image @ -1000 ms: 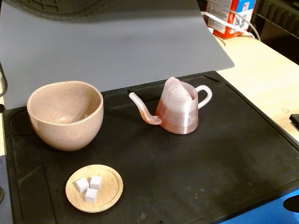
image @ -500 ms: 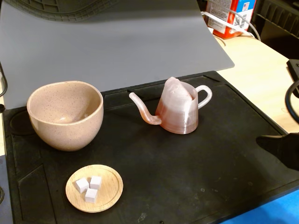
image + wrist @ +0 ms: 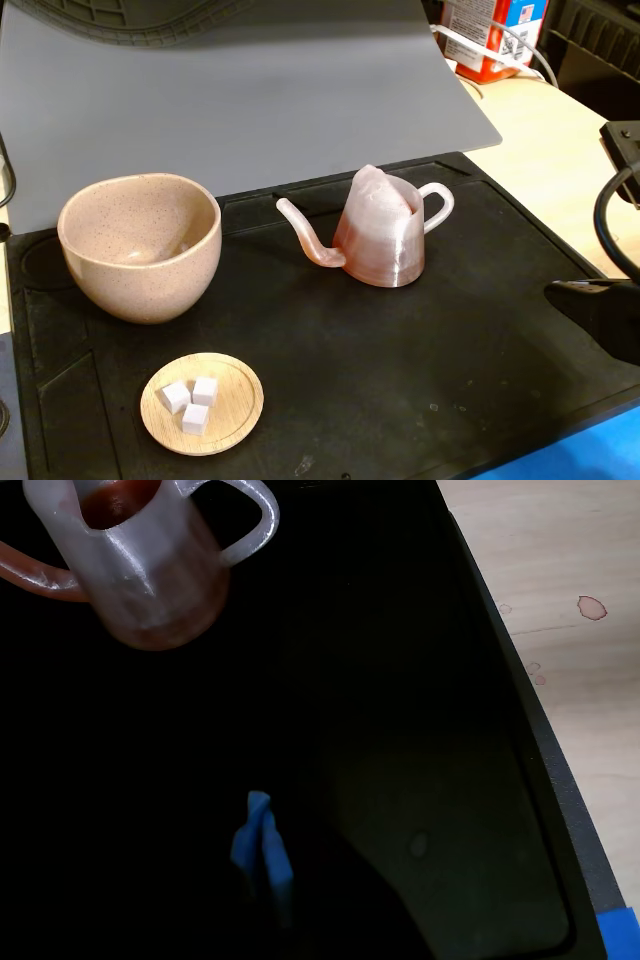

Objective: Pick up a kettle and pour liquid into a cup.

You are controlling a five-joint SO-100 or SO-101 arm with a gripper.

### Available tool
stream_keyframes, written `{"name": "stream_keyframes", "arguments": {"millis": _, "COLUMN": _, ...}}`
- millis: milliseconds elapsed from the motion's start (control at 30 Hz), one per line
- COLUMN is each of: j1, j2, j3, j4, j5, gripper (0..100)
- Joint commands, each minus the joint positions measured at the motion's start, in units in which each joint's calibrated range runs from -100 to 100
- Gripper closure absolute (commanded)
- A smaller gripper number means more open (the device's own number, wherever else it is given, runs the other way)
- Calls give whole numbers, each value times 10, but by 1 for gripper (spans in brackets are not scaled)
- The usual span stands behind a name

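Black rubber matting covers the pale wooden desk (image 3: 560, 150). On it, at the far middle of the fixed view, stands the small translucent pinkish ridged plastic kettle (image 3: 380, 235), its loop handle pointing right toward the dark gripper (image 3: 600, 310) at the right edge. The gripper is together, holding nothing. Nothing stands between them. The kettle's spout points left to the large beige speckled ceramic cup (image 3: 140, 245); nearer lies a round wooden dish with white cubes (image 3: 203, 402).
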Motion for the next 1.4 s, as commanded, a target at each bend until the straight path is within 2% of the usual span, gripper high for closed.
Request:
{"name": "stream_keyframes", "arguments": {"millis": 0, "j1": -2, "j2": 16, "j3": -24, "j4": -9, "j5": 2, "gripper": 99}}
{"name": "stream_keyframes", "arguments": {"millis": 100, "j1": -2, "j2": 136, "j3": -124, "j4": -15, "j5": 2, "gripper": 99}}
{"name": "stream_keyframes", "arguments": {"millis": 167, "j1": -3, "j2": 233, "j3": -128, "j4": -175, "j5": 3, "gripper": 99}}
{"name": "stream_keyframes", "arguments": {"millis": 200, "j1": -3, "j2": 295, "j3": -137, "j4": -229, "j5": 32, "gripper": 97}}
{"name": "stream_keyframes", "arguments": {"millis": 233, "j1": -4, "j2": 351, "j3": -137, "j4": -303, "j5": 54, "gripper": 91}}
{"name": "stream_keyframes", "arguments": {"millis": 300, "j1": -20, "j2": 403, "j3": -150, "j4": -356, "j5": 58, "gripper": 87}}
{"name": "stream_keyframes", "arguments": {"millis": 400, "j1": -20, "j2": 477, "j3": -243, "j4": -360, "j5": 63, "gripper": 87}}
{"name": "stream_keyframes", "arguments": {"millis": 433, "j1": -18, "j2": 502, "j3": -264, "j4": -360, "j5": 85, "gripper": 87}}
{"name": "stream_keyframes", "arguments": {"millis": 633, "j1": -19, "j2": 576, "j3": -343, "j4": -361, "j5": 104, "gripper": 87}}
{"name": "stream_keyframes", "arguments": {"millis": 700, "j1": -24, "j2": 598, "j3": -369, "j4": -361, "j5": 124, "gripper": 76}}
{"name": "stream_keyframes", "arguments": {"millis": 833, "j1": -24, "j2": 629, "j3": -410, "j4": -361, "j5": 125, "gripper": 76}}
{"name": "stream_keyframes", "arguments": {"millis": 900, "j1": -24, "j2": 631, "j3": -410, "j4": -361, "j5": 146, "gripper": 76}}
{"name": "stream_keyframes", "arguments": {"millis": 1367, "j1": -25, "j2": 700, "j3": -491, "j4": -361, "j5": 148, "gripper": 76}}
